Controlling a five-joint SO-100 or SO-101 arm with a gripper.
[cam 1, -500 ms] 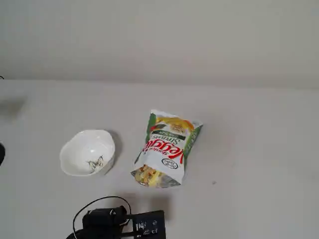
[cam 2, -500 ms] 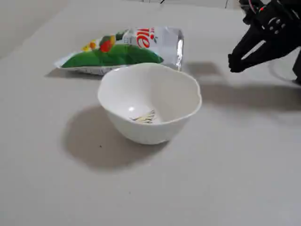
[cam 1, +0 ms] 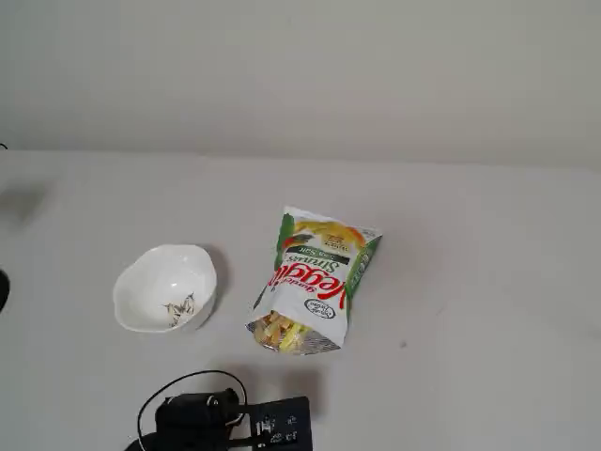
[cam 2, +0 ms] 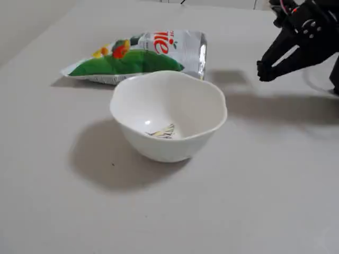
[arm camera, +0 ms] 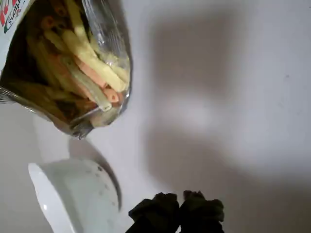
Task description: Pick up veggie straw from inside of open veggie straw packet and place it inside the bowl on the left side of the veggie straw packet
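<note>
A: What sort of surface is it?

B: A plain, matte, pale grey table (cam 1: 488, 282), running back to a bare off-white wall (cam 1: 300, 66) in a fixed view. Soft shadows fall on it beside the bowl and under the arm.

A: And the containers?

B: A small white ceramic bowl with a wavy scalloped rim (cam 2: 214, 100) stands upright. In a fixed view it sits left of the packet, apart from it (cam 1: 127, 282). Inside there is only a dark floral mark on the bottom; no snack lies in it. The wrist view catches part of its rim at the lower left (arm camera: 48, 194).

A: The packet?

B: A white snack bag with green edges and red "Veggie" lettering (cam 1: 315, 277) lies flat, its silver foil mouth toward the arm. In another fixed view it lies just behind the bowl (cam 2: 132, 58).

A: Where is the straw?

B: Inside the mouth. The wrist view looks into the foil opening (arm camera: 104, 29), where a pale yellow stick-shaped veggie straw (arm camera: 92, 60) lies among orange and yellow ones.

A: And the claw?

B: The black two-finger gripper (cam 2: 263, 70) hangs above the table, well clear of the bag's mouth. Its fingertips meet, with nothing between them. In the wrist view they show dark at the bottom edge (arm camera: 179, 206).
</note>
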